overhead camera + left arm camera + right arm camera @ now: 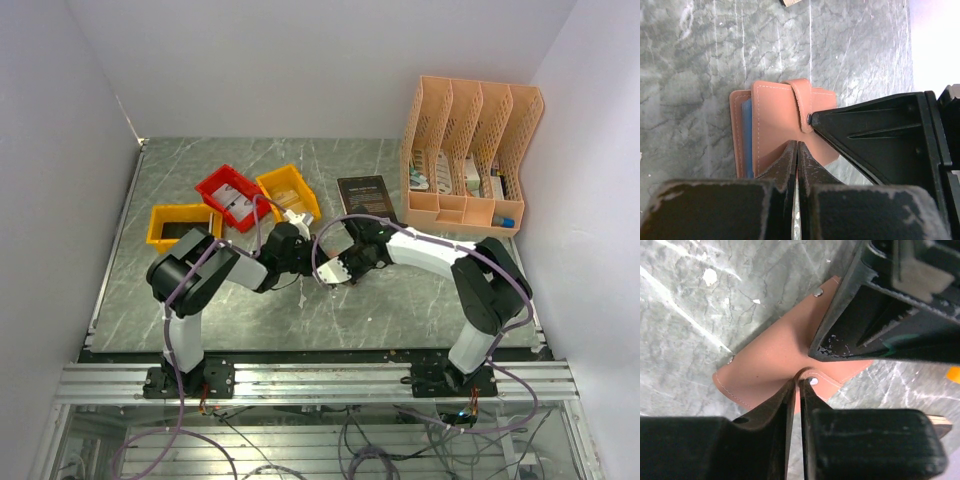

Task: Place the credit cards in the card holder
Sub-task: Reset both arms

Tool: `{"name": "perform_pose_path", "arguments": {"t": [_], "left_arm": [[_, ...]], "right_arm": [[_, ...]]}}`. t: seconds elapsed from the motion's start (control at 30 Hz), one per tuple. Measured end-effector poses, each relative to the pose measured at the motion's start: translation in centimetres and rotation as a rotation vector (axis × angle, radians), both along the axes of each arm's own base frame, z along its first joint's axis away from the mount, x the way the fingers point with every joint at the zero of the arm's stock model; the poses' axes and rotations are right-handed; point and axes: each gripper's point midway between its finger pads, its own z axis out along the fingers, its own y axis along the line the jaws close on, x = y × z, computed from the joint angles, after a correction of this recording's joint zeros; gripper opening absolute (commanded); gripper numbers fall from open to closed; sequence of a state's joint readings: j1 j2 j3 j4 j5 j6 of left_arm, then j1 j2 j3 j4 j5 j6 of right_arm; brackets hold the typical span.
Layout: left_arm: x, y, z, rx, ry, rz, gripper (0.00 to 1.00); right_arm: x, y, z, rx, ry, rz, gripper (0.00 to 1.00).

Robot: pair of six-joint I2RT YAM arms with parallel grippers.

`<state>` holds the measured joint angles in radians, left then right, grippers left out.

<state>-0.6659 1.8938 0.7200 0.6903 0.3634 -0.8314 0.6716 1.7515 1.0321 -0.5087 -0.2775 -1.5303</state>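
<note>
Nearest, the left gripper (797, 152), its black jaws closed flat together on the near edge of the small tan-pink, leather-like folding card holder (775, 120); the holder sits mid-way between the two arms, over the grey marbled table (400, 300); whether it rests on the surface or hangs clear cannot be told. From the opposite side, the right gripper (797, 387), jaws pinched on the holder's closing strap (801, 100) beside its round metal snap (812, 381). A thin light blue card (746, 150) shows edge-on inside the fold; the other cards cannot be made out.

Handling, by judgement: the holder is light, soft and floppy, so it is best anchored by a stitched edge while the strap is worked; the card is stiff, thin and slick, best pinched across a free edge.

Beyond, a black rectangular book (366, 195), a red plastic bin (232, 195) and two yellow plastic bins (288, 190); farthest, a tall peach-orange slotted file rack (470, 140).
</note>
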Motion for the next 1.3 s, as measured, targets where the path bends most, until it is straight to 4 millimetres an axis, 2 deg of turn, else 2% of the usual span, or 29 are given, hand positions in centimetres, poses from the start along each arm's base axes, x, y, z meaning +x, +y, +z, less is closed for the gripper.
{"name": "perform_pose_path", "arguments": {"t": [0.23,0.37,0.43,0.47,0.5,0.6,0.63,0.67,0.77,0.87,0.93,1.03,1.1,1.17,1.3], "left_arm": [[-0.5,0.7,0.9,0.012,-0.008,-0.004,0.22],[-0.4,1.6,4.7,0.013,-0.091,0.005,0.32],[-0.1,2.3,7.6,0.012,-0.164,0.025,0.46],[0.0,3.0,9.7,0.018,-0.215,0.049,0.53],[0.0,3.6,10.9,0.025,-0.249,0.063,0.61],[0.2,6.5,16.7,0.044,-0.400,0.155,0.91],[0.3,7.5,18.4,0.051,-0.444,0.191,0.97],[0.5,8.4,19.9,0.057,-0.481,0.220,0.98],[1.9,12.3,24.7,0.091,-0.564,0.339,0.98],[3.7,15.3,28.4,0.131,-0.591,0.417,0.98],[4.7,17.1,31.1,0.162,-0.600,0.455,0.99],[5.2,18.5,35.6,0.184,-0.631,0.480,1.00],[4.8,18.8,38.5,0.185,-0.658,0.478,1.00],[4.0,19.0,41.9,0.174,-0.699,0.471,1.00],[2.4,19.5,46.2,0.152,-0.764,0.463,1.00]], "right_arm": [[1.3,0.3,1.6,0.155,0.118,-0.163,0.44],[2.0,-0.6,3.3,0.226,0.214,-0.280,0.58],[2.5,-0.8,5.0,0.256,0.219,-0.331,0.65],[2.8,-0.8,6.7,0.284,0.210,-0.362,0.68],[3.1,-0.8,7.7,0.302,0.200,-0.377,0.72],[4.6,-1.7,13.5,0.423,0.143,-0.484,0.89],[5.3,-2.6,15.7,0.477,0.119,-0.533,0.95],[6.0,-3.8,18.0,0.534,0.096,-0.586,0.99],[8.1,-7.9,24.6,0.695,0.029,-0.747,1.00],[9.3,-11.4,29.9,0.842,-0.003,-0.898,1.00],[9.7,-13.3,32.4,0.931,-0.007,-0.988,1.00],[10.0,-16.6,35.6,1.064,-0.009,-1.177,1.00],[10.1,-17.6,38.1,1.131,-0.027,-1.239,1.00],[9.6,-17.6,41.2,1.196,-0.043,-1.240,1.00],[8.2,-17.1,46.2,1.300,-0.060,-1.202,1.00]]}}
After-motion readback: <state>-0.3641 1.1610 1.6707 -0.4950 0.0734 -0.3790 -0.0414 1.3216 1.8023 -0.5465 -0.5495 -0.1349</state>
